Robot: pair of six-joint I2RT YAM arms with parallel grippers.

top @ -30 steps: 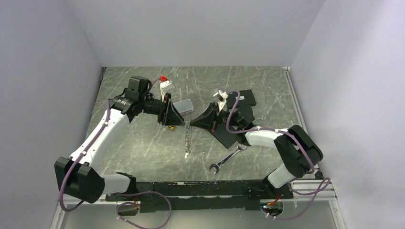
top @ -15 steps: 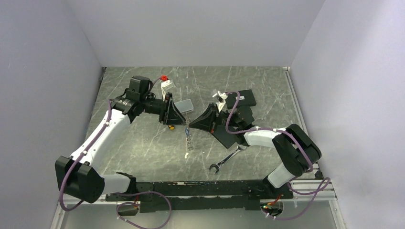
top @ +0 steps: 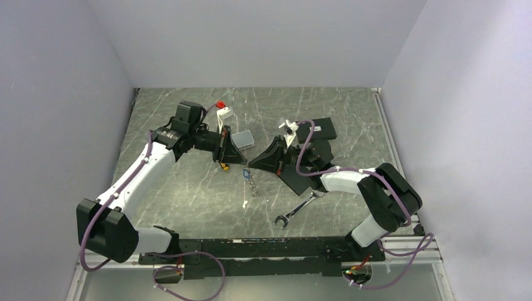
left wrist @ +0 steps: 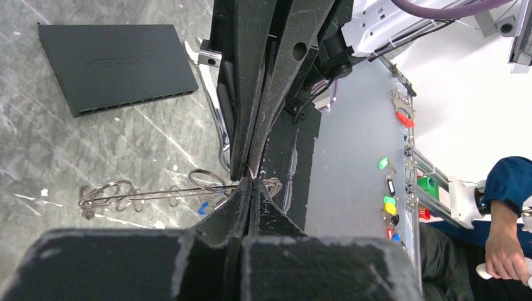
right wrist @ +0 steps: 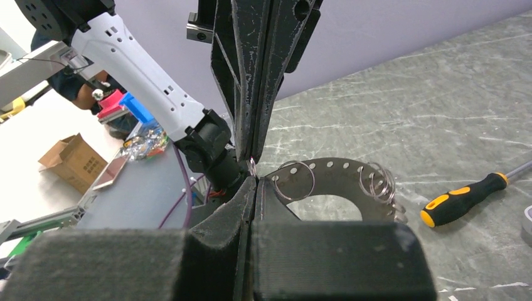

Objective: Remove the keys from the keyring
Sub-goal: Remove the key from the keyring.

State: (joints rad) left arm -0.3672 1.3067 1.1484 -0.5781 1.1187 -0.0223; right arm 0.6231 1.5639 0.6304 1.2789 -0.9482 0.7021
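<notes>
The keyring, a flat dark disc with holes and wire loops round its rim, hangs edge-on between the two arms. In the left wrist view the keyring is a thin line with loops and a blue tag. My right gripper is shut on the disc's rim. My left gripper is shut tip to tip against it, pinching a small wire loop at that rim. The two grippers meet above the table. I cannot make out single keys.
A silver wrench lies near the front right. A black flat rectangle lies behind the right arm, a grey box behind the left gripper. A yellow-and-black screwdriver lies on the marble table under the left gripper.
My left gripper has shut beside the right gripper. The keyring, which hung long and straight, now hangs shorter and turned.
</notes>
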